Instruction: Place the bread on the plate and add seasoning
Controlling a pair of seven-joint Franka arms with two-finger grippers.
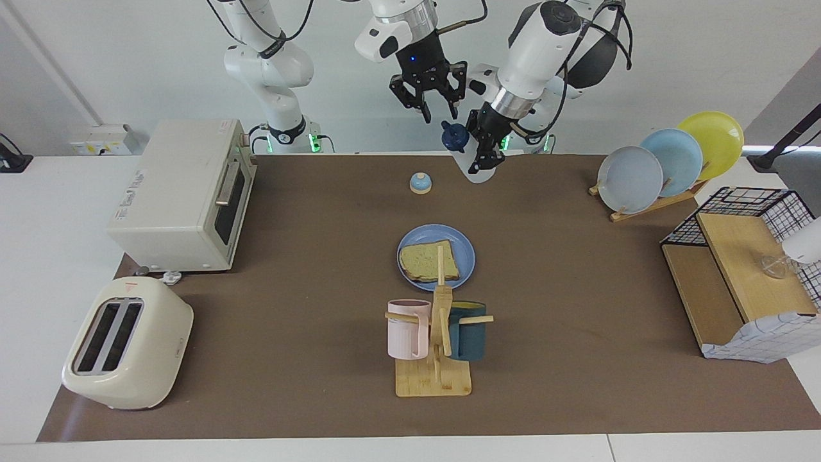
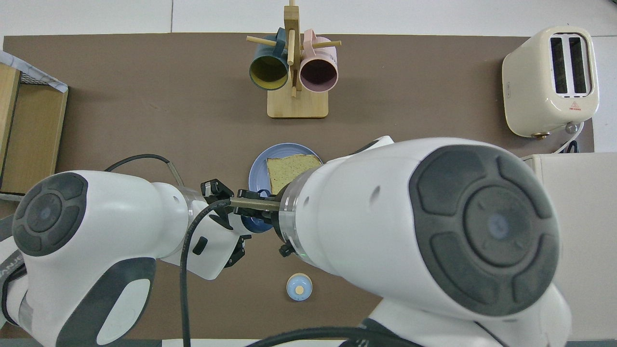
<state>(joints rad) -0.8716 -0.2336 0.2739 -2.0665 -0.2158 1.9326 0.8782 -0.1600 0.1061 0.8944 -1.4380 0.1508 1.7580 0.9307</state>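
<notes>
The bread (image 1: 428, 262) lies flat on the blue plate (image 1: 466, 253) in the middle of the table, just nearer to the robots than the mug stand. My left gripper (image 1: 482, 153) is shut on the seasoning (image 1: 473, 173), which it holds tilted in the air over the middle of the table. The bottle's navy cap (image 1: 453, 136) points up toward the right arm's end. My right gripper (image 1: 441, 115) hangs open just above that cap with nothing between its fingers. In the overhead view the right arm covers most of this; only the cap (image 2: 254, 225), bread (image 2: 289, 167) and plate (image 2: 259, 166) show.
A small blue-domed bell (image 1: 420, 183) sits near the robots' edge. The wooden mug stand (image 1: 436, 340) holds a pink mug and a teal one. An oven (image 1: 183, 192) and toaster (image 1: 128, 343) stand at the right arm's end. A plate rack (image 1: 667, 160) and wire shelf (image 1: 737, 276) occupy the left arm's end.
</notes>
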